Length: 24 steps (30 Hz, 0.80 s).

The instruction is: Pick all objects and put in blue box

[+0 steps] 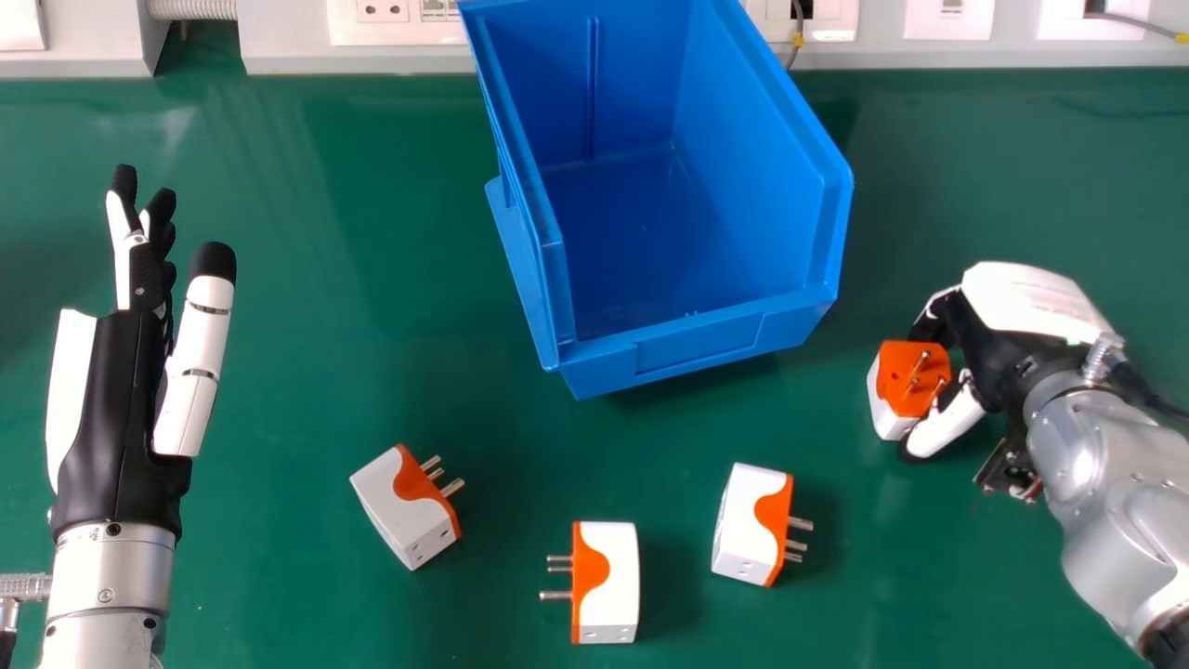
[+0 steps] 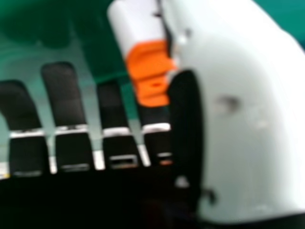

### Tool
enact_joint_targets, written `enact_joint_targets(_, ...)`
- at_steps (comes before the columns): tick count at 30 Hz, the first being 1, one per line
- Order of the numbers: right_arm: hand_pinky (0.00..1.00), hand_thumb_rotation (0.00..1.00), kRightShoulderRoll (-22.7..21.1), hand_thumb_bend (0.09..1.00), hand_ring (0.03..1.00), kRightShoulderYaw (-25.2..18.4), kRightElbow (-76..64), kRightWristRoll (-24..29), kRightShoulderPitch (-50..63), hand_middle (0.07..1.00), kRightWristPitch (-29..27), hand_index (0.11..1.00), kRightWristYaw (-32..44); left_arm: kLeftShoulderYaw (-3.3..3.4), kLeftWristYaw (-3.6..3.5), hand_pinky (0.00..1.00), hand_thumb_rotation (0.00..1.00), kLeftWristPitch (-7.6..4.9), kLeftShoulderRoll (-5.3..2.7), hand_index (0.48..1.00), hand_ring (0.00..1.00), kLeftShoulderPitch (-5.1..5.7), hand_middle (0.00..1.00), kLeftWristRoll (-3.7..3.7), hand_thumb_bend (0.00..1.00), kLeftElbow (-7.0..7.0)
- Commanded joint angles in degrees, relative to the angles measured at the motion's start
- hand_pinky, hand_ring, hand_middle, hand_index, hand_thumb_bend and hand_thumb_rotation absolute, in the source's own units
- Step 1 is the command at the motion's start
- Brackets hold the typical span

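Note:
In the head view my right hand (image 1: pixel 999 348) is at the right, fingers and thumb curled round a white and orange plug adapter (image 1: pixel 913 379) with its pins facing up. The right hand view has that adapter (image 2: pixel 148 67) between the thumb and the fingers of my right hand (image 2: pixel 188 133). Three more adapters lie on the green table: one at centre left (image 1: pixel 404 506), one at the front middle (image 1: pixel 608 583) and one right of it (image 1: pixel 751 525). The blue box (image 1: pixel 692 344) stands behind them. My left hand (image 1: pixel 116 400) is at the left, fingers straight.
Wall sockets and a pale trunking (image 1: pixel 353 56) run along the table's back edge behind the box. Green table surface (image 1: pixel 307 307) lies between my left hand and the box, and a narrower stretch separates the box from my right hand.

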Motion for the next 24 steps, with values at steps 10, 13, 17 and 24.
enact_joint_targets(10,0.53,0.35,3.41,0.357,0.628,-5.66,-0.52,5.42,5.73,0.664,3.56,0.671,-3.47,-0.03,0.36,1.00,1.00,0.13,0.34,0.999,1.00,-0.20,1.00,0.51,0.46,-1.94)
enact_joint_targets(13,0.52,0.33,4.79,0.358,0.616,-7.06,-0.65,6.75,6.03,0.657,4.08,0.675,-4.78,-0.02,0.37,1.00,1.00,0.13,0.34,0.999,1.00,-0.22,1.00,0.49,0.46,-1.94)
enact_joint_targets(17,0.51,0.27,4.76,0.364,0.614,-6.70,-2.10,6.37,7.73,0.663,3.54,0.701,-5.82,-0.05,0.43,1.00,1.00,0.00,0.34,1.000,1.00,-0.18,1.00,0.59,0.45,-2.02)
enact_joint_targets(24,0.52,0.34,4.31,0.358,0.630,-5.02,-2.35,4.91,7.55,0.671,5.71,0.687,-4.04,0.08,0.28,1.00,1.00,-0.13,0.57,1.000,1.00,-0.14,1.00,0.52,0.45,-1.82)
